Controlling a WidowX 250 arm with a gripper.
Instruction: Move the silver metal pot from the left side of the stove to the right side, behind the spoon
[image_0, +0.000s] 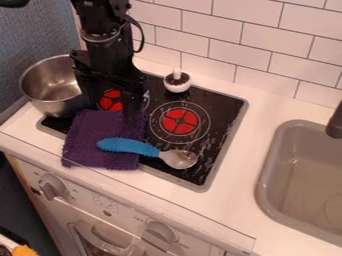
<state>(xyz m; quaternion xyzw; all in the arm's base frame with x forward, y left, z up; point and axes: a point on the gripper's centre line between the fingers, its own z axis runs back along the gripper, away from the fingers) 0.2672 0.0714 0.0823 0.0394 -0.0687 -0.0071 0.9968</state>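
Observation:
The black gripper (129, 106) hangs down over the left half of the stove, at the back edge of a purple cloth (92, 142). The cloth lies flat over the stove's front left part and onto the white counter edge. A spoon with a blue handle (128, 146) rests across the cloth, its metal bowl (179, 159) pointing right over the black stovetop. Left of the gripper stands a metal pot (50, 89), partly behind the arm. Whether the gripper touches the cloth, I cannot tell.
A small white bowl with dark contents and a white knob (177, 81) stands at the stove's back edge. The stovetop (227, 107) shows red burner marks. A grey sink (267, 172) with a dark faucet is at the right. White tiled wall (254, 45) rises behind.

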